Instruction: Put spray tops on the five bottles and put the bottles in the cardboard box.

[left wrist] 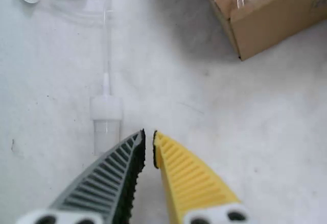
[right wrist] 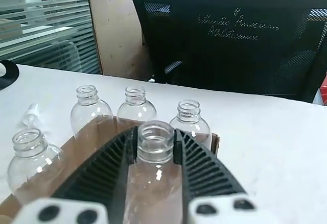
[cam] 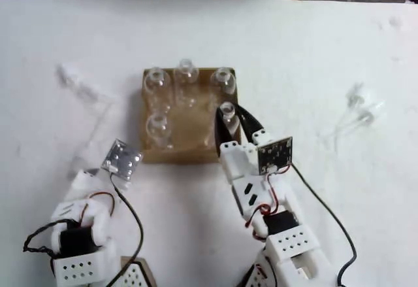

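The right gripper point(right wrist: 156, 132) has its ribbed black fingers point(right wrist: 102, 168) clamped on the threaded neck of a clear, round bottle point(right wrist: 155, 150). The bottle stands in the shallow cardboard box point(cam: 186, 151) among four other uncapped bottles point(cam: 186, 71). The left gripper point(left wrist: 148, 134), its tips together, is just beside a white-collared spray top point(left wrist: 106, 117) with a thin tube, lying on the white table point(left wrist: 245, 132).

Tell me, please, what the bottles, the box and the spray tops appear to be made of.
Bottle: clear and glossy, with bright highlights and the box showing through it. It is probably plastic, though glass cannot be ruled out.
Cardboard box: brown cardboard with a matte face and a plain cut edge.
Spray top: seemingly whitish, semi-translucent plastic, with a thin clear tube.
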Motion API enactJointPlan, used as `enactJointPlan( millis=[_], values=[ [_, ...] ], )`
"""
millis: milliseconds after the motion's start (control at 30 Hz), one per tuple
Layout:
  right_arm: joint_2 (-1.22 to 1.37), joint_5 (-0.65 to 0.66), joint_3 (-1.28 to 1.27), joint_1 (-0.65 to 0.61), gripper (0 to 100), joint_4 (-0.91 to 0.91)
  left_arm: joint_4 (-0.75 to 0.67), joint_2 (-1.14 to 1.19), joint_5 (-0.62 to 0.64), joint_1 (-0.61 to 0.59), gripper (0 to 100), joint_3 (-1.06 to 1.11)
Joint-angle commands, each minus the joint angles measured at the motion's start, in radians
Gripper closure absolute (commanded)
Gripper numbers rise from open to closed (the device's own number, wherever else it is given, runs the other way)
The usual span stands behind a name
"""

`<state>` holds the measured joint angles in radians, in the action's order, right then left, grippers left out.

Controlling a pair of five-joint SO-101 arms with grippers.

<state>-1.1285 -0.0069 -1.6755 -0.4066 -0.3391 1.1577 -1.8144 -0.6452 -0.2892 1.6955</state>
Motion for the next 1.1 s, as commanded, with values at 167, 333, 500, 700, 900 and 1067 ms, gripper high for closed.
enactJointPlan(
  millis=[167,333,500,700,900,1067],
  values=[
    [-0.015,-0.017,0.080,-0.012,98.2,0.125,0.006,-0.005,-0.008,-0.012,96,-0.003],
    [-0.015,-0.017,0.061,-0.012,98.2,0.128,0.006,-0.005,-0.008,-0.012,96,-0.003],
    [-0.015,-0.017,0.055,-0.012,98.1,0.133,0.006,-0.005,-0.008,-0.012,96,-0.003],
    [-0.015,-0.017,0.049,-0.045,89.5,0.179,0.006,-0.005,-0.008,-0.012,96,-0.003],
    [-0.022,-0.017,0.051,-0.084,78.7,0.203,0.006,-0.005,-0.008,-0.012,96,-0.003],
    [-0.025,-0.009,0.052,-0.081,83.3,0.203,0.006,-0.005,-0.008,-0.012,96,-0.003]
  ],
)
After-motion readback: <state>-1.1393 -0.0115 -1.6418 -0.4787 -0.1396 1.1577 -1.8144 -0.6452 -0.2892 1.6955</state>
